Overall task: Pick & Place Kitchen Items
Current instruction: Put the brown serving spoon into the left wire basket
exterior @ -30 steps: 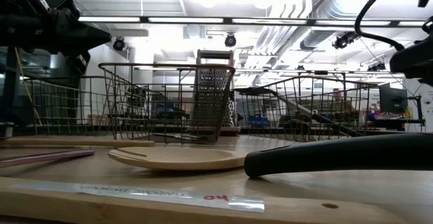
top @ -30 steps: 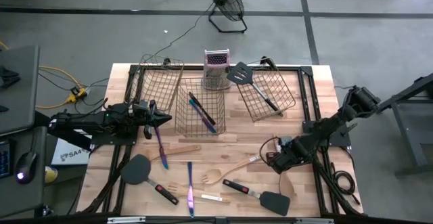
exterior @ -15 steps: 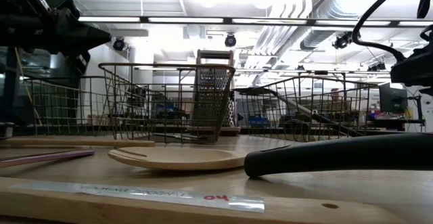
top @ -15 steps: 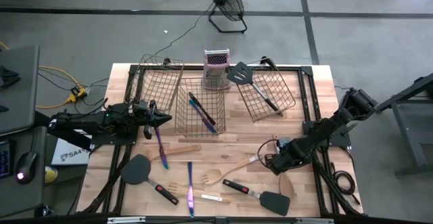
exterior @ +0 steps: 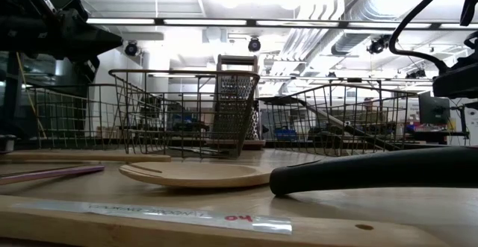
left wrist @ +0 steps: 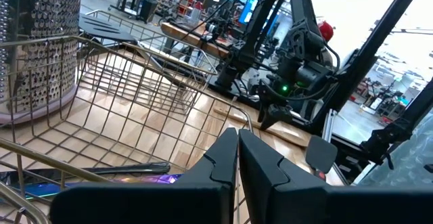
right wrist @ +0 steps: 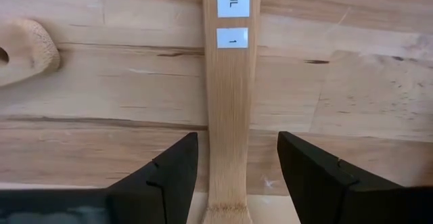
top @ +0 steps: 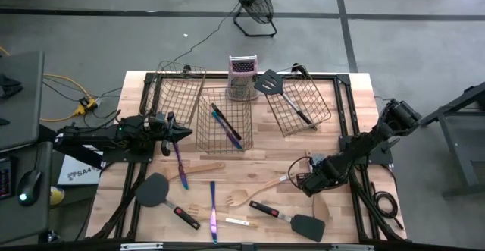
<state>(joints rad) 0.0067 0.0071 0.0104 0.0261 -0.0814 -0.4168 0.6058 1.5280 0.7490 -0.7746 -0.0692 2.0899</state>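
My right gripper (top: 306, 182) is open, low over the table's near right part. In its wrist view the fingers (right wrist: 169, 173) stand on either side of a pale wooden utensil's handle (right wrist: 227, 109), which bears white labels; I cannot tell whether they touch it. A wooden spoon (top: 258, 190) lies just to its left. My left gripper (top: 186, 133) is shut and empty, held level at the left wall of the middle wire basket (top: 225, 119). That basket holds iridescent cutlery (left wrist: 101, 178). Another iridescent piece (top: 180, 162) lies flat on the table by the left gripper.
The box grater (top: 242, 76) stands at the far middle between the left basket (top: 170, 92) and the right basket (top: 305, 103), which holds a black spatula (top: 270, 83). Black spatulas (top: 157, 191) (top: 292, 220), wooden utensils (top: 198, 170) and a purple piece (top: 213, 213) lie near the front.
My right gripper has moved a little down, staying open over the wooden handle.
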